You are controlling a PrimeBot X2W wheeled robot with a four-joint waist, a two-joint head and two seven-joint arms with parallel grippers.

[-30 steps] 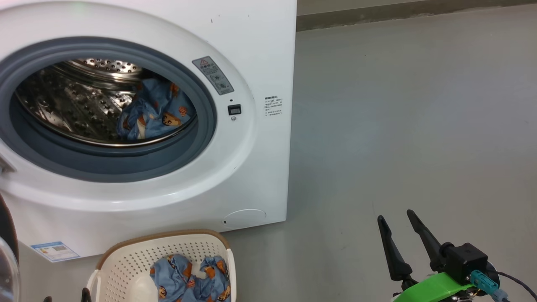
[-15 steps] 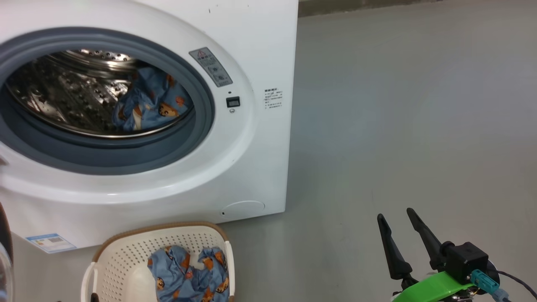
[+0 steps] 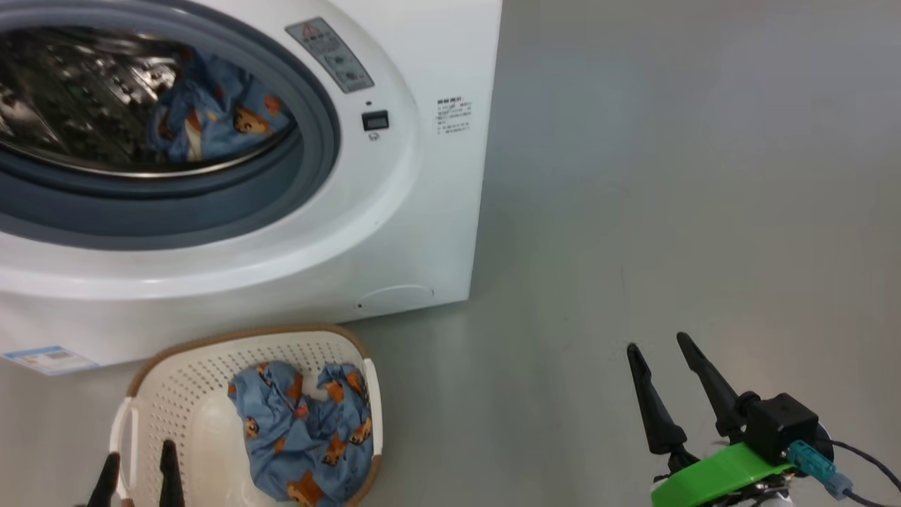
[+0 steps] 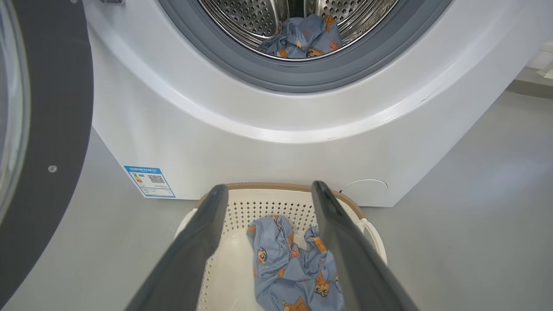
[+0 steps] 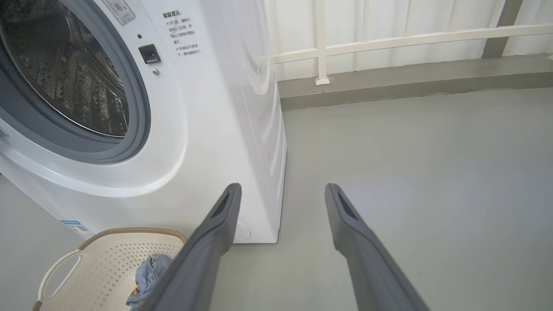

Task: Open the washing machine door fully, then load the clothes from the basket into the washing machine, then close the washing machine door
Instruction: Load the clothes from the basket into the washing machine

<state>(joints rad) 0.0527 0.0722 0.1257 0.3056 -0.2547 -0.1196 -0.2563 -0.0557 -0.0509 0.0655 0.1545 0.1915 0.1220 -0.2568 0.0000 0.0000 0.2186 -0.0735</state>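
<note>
Grey floor (image 3: 669,176) holds the washing machine (image 3: 422,211), door (image 4: 56,108) swung open. Clothes (image 3: 303,429) lie partly in its drum (image 3: 70,91), partly in the basket (image 3: 183,408) in front. Left tool (image 3: 139,452) hangs above the basket, right tool (image 3: 657,342) over the floor, both spread apart, empty.

Head view looking down, wrist views low, all sharing basket (image 3: 190,394)
</note>
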